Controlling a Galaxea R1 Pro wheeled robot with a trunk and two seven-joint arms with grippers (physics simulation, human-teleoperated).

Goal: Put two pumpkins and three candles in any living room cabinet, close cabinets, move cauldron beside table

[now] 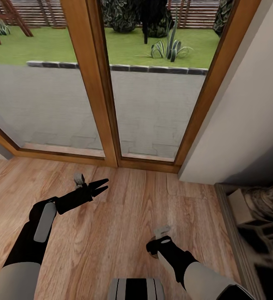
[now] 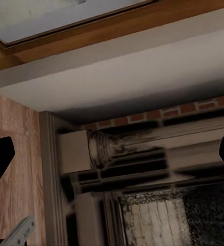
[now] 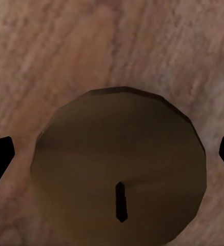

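One candle (image 3: 117, 169) stands on the wood floor, seen from straight above in the right wrist view as a round brown-grey top with a short dark wick. My right gripper (image 3: 112, 154) points down over it, open, with a black fingertip on each side of the candle and a gap to both. In the head view the right gripper (image 1: 156, 248) hangs low over the floor at the lower middle and covers the candle. My left gripper (image 1: 106, 184) is held out over the floor, open and empty. The pumpkins, the cabinet, the cauldron and the table are out of view.
A wood-framed glass door (image 1: 111, 104) onto a paved terrace and lawn stands straight ahead. A pale wall (image 1: 244, 116) runs along the right. The brick-and-stone fireplace (image 1: 261, 225) (image 2: 142, 169) sits close at the lower right. Wood floor (image 1: 111, 233) spreads around both arms.
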